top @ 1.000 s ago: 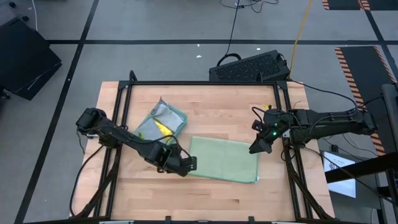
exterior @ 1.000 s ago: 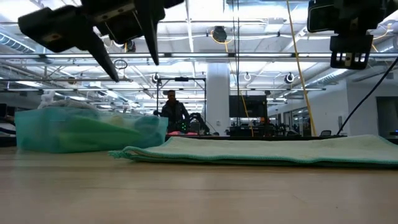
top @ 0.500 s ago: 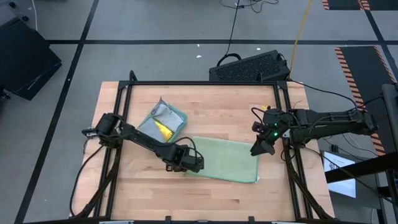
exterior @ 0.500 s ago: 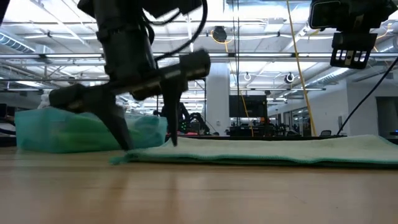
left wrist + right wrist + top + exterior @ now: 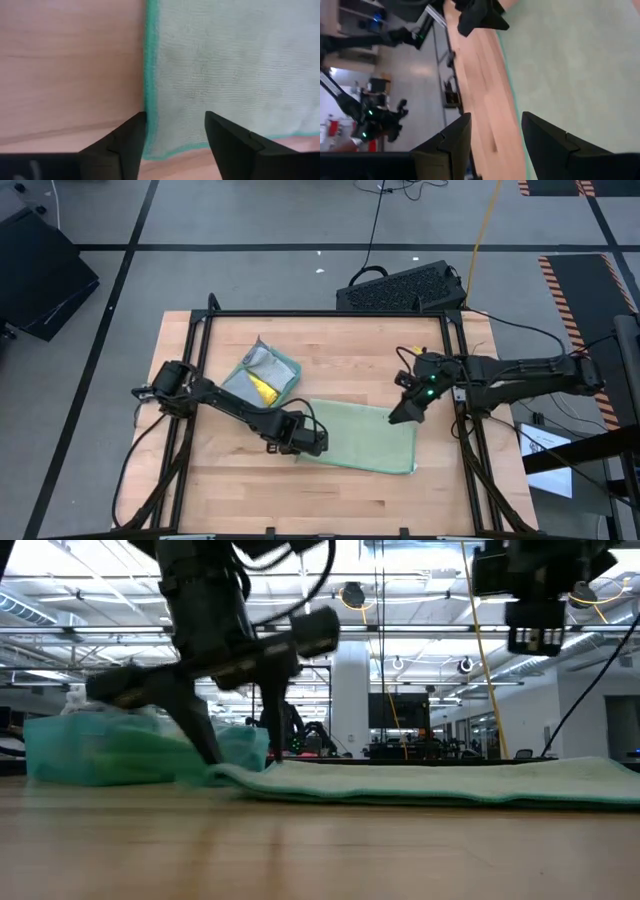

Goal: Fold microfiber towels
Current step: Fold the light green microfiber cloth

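Wooden counter (image 5: 340, 350) carries a pale green towel (image 5: 365, 438) lying flat. Left fingers (image 5: 127, 145) stand spread, straddling its teal-hemmed corner. Right fingers (image 5: 542, 142), spread and empty, hover over its opposite edge. Beyond the left fingers, the other towels (image 5: 260, 378) lie in a teal bin.

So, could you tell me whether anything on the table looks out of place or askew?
Nothing looks damaged or spilled. The pale green towel lies flat but skewed to the table edges. The pile of other towels behind it sits in a teal bin. The left hand straddles the flat towel's corner.
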Robot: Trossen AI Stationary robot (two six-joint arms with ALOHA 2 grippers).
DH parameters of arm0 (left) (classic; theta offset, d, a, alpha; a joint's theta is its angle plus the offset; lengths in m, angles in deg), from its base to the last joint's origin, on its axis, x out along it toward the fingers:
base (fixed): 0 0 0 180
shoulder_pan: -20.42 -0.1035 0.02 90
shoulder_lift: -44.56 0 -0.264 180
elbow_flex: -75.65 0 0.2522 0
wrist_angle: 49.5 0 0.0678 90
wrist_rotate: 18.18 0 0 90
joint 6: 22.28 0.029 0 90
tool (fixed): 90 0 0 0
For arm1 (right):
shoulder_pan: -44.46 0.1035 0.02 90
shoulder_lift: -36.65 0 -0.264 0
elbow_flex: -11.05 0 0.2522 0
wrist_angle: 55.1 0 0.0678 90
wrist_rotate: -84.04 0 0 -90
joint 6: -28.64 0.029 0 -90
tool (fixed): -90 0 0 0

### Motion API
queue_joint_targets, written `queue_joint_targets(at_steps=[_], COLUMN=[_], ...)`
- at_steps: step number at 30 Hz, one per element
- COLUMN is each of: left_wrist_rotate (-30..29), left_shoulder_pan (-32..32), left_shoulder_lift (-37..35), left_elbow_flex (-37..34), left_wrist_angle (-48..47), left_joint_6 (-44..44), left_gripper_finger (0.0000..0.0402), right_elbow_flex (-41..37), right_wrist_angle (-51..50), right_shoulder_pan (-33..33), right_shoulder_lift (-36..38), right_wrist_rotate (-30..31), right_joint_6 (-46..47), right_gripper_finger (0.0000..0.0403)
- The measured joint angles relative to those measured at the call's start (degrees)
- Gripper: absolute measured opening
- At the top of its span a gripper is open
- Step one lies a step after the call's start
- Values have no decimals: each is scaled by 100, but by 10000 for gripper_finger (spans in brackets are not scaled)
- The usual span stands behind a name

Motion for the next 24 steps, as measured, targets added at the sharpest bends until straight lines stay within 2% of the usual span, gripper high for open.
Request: queue_joint_targets(at_steps=[7, 11, 15, 19, 24], left_wrist_rotate=[-68, 187, 187, 208, 278], left_shoulder_pan=[84, 92, 107, 108, 140], left_shoulder_lift=[31, 147, 179, 180, 311], left_elbow_flex=[77, 68, 88, 80, 89], left_wrist_angle=[-197, -401, -532, -472, -371], left_joint_6=[15, 210, 370, 501, 682], left_gripper_finger=[166, 166, 172, 172, 158], right_elbow_flex=[2, 4, 68, 209, 273], right_wrist_angle=[1591, 2560, 3182, 3457, 3526], right_shoulder_pan=[0, 0, 0, -8, -159], right_shoulder_lift=[-1123, -1745, -2227, -2477, -2603], right_wrist_rotate=[-1, 5, 4, 5, 96], right_joint_6=[519, 748, 1091, 862, 9], right_gripper_finger=[169, 169, 169, 169, 169])
